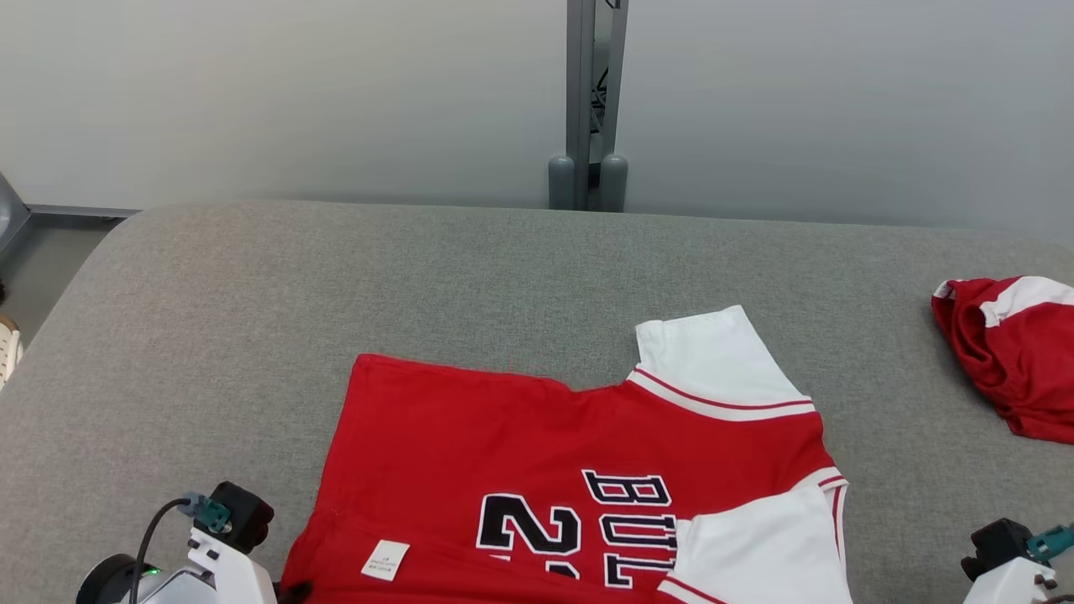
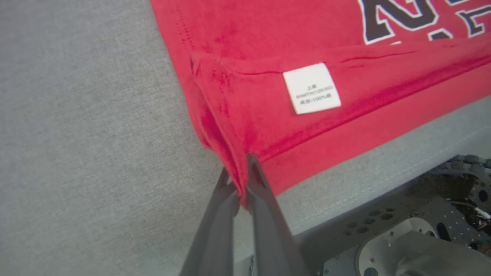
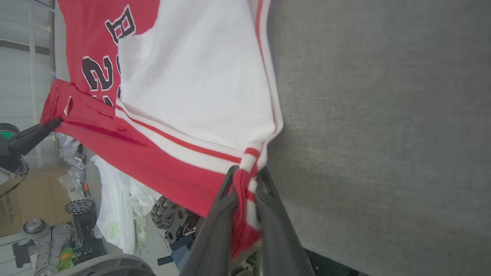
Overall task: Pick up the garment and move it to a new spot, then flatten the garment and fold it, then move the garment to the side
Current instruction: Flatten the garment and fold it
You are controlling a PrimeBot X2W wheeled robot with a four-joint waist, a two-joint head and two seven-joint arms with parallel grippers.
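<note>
A red jersey (image 1: 520, 453) with white sleeves and dark lettering lies spread on the grey table (image 1: 252, 285), its near part lifted off the front edge. My left gripper (image 2: 241, 180) is shut on the jersey's (image 2: 307, 42) red hem corner, close to a white care label (image 2: 311, 89). My right gripper (image 3: 246, 178) is shut on the jersey's (image 3: 191, 76) other corner, at the striped edge of a white sleeve. The left gripper's fingers (image 3: 34, 134) also show far off in the right wrist view, holding the red corner.
A second red and white garment (image 1: 1015, 352) lies bunched at the table's right edge. A grey post (image 1: 587, 109) stands behind the table against a pale wall. Below the front edge sit the robot's base (image 2: 402, 245) and floor clutter (image 3: 76, 214).
</note>
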